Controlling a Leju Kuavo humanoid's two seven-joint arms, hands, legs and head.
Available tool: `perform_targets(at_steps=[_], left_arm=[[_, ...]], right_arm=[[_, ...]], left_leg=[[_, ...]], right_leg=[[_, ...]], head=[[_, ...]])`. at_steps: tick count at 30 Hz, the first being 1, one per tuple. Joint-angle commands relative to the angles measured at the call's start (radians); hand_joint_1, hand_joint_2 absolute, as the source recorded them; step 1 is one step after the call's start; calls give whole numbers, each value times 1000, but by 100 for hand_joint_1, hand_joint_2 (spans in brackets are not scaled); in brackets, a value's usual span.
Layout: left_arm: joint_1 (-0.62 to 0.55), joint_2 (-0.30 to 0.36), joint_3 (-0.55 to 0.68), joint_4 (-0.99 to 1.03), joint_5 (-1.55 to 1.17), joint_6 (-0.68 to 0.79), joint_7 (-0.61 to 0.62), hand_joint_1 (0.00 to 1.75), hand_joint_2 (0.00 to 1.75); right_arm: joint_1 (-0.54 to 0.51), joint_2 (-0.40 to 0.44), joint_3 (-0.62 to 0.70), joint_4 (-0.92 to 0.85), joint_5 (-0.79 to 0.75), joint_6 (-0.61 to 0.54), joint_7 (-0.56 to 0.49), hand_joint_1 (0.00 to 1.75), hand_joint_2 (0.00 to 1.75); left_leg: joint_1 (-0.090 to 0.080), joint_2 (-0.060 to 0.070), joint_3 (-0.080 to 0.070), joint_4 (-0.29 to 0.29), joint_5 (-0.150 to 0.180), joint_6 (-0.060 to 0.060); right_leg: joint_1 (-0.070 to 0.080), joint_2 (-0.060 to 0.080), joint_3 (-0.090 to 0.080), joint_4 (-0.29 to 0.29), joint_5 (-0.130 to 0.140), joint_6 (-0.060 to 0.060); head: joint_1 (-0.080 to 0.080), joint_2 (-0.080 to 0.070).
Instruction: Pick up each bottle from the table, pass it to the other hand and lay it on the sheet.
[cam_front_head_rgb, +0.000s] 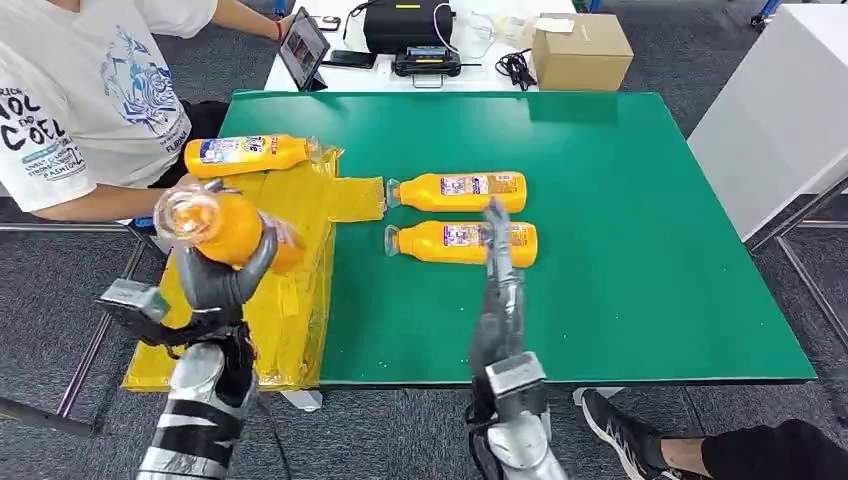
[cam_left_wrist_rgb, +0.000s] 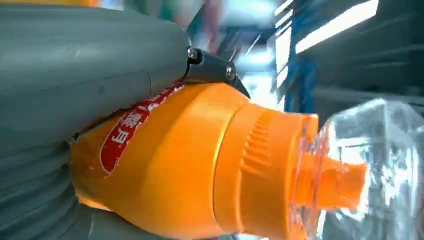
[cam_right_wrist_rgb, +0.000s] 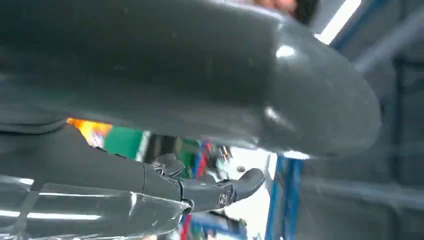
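Observation:
My left hand (cam_front_head_rgb: 222, 277) grips an orange bottle (cam_front_head_rgb: 225, 227) with a clear cap, held up over the yellow sheet (cam_front_head_rgb: 300, 290) with the cap towards the camera. The left wrist view has that bottle (cam_left_wrist_rgb: 200, 165) close up under the grey thumb (cam_left_wrist_rgb: 75, 65). One orange bottle (cam_front_head_rgb: 250, 153) lies at the far end of the sheet. Two more orange bottles (cam_front_head_rgb: 460, 191) (cam_front_head_rgb: 462, 242) lie side by side on the green table (cam_front_head_rgb: 620, 250). My right hand (cam_front_head_rgb: 497, 290) is raised over the table's front part, fingers stretched out and holding nothing; its fingers (cam_right_wrist_rgb: 215, 192) show spread.
A person in a white T-shirt (cam_front_head_rgb: 80, 90) sits at the table's left, an arm close behind my left hand. A cardboard box (cam_front_head_rgb: 582, 50), a tablet (cam_front_head_rgb: 303, 45) and a black device (cam_front_head_rgb: 405, 25) stand beyond the far edge. A shoe (cam_front_head_rgb: 625, 430) is near the front right.

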Motion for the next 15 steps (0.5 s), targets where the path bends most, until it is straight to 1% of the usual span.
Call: perform_targets(at_steps=[1,3,4,5,6,7,8,9,10,11,12,13,14,15], left_arm=[[-98,47,-34,51,-83,59,-5,175,175],[-98,47,-34,51,-83,59,-5,175,175],[-106,83,-71,84,-209,177,12,175,175],[-126,88,-82,117,-395,211,34,175,175],[-166,141,-138,202,-624,212,146,175,175],[-207,143,-146,273,-752,245,183,175,175],[-268,165,-188,411,-923,231,258,175,175],[-299,159,-197,496,-1013,294,272,175,175],[-326,149,-196,583,-1025,261,269,175,175],[-357,155,-240,662,-1157,325,327,175,175],[-373,131,-215,722,-1134,305,328,175,175],[-377,120,-203,746,-1117,310,308,175,175],[-388,126,-226,784,-1178,307,359,175,175],[-386,124,-215,787,-1167,306,358,175,175]], right_arm=[[-30,-48,46,-70,-1,-22,1,0,0],[-30,-48,46,-70,-1,-22,1,0,0],[-36,-54,53,-69,-3,-22,1,0,0],[-50,-59,64,-56,4,-36,1,0,0],[-61,-60,70,-45,10,-38,1,0,0],[-79,-52,68,-27,14,-26,1,0,0],[-92,-36,57,-11,8,-5,1,0,0],[-102,-25,49,6,15,17,1,0,0],[-107,-15,46,9,19,22,1,0,0],[-121,-26,69,-4,35,30,1,0,0],[-123,-23,78,9,72,1,1,0,0],[-123,-22,89,12,84,3,1,0,0],[-121,-20,96,21,103,3,1,0,0],[-118,-17,98,26,105,5,1,0,0]], left_leg=[[1,0,2,0,-1,-1],[1,1,3,0,-1,-2],[1,0,2,0,-1,-1],[2,1,5,0,-3,-2],[1,0,3,0,-1,-2],[1,0,3,0,-1,-2],[2,0,5,0,-1,-2],[1,-1,3,0,0,-2],[2,-4,6,0,0,-3],[3,-3,8,-1,-1,-3],[1,-3,5,-1,1,-1],[1,-3,6,-1,1,-1],[3,0,8,0,-1,-2],[4,2,11,1,-2,-4]], right_leg=[[1,0,2,0,-1,-2],[2,0,3,0,-1,-2],[1,0,2,0,-1,-2],[3,0,6,-1,-2,-3],[2,0,4,-1,-1,-2],[1,-1,3,-1,-1,-2],[2,-1,6,0,-2,-3],[1,-2,4,0,-1,-2],[2,-5,7,0,-2,-4],[3,-4,9,-1,-2,-4],[1,-3,6,-1,-1,-2],[2,-3,7,-1,-1,-3],[3,0,9,-1,0,-4],[5,1,12,-1,-1,-6]], head=[[0,0],[0,0],[0,0],[0,0],[0,0],[0,0],[0,0],[0,0],[0,0],[0,0],[0,0],[0,0],[0,0],[0,0]])
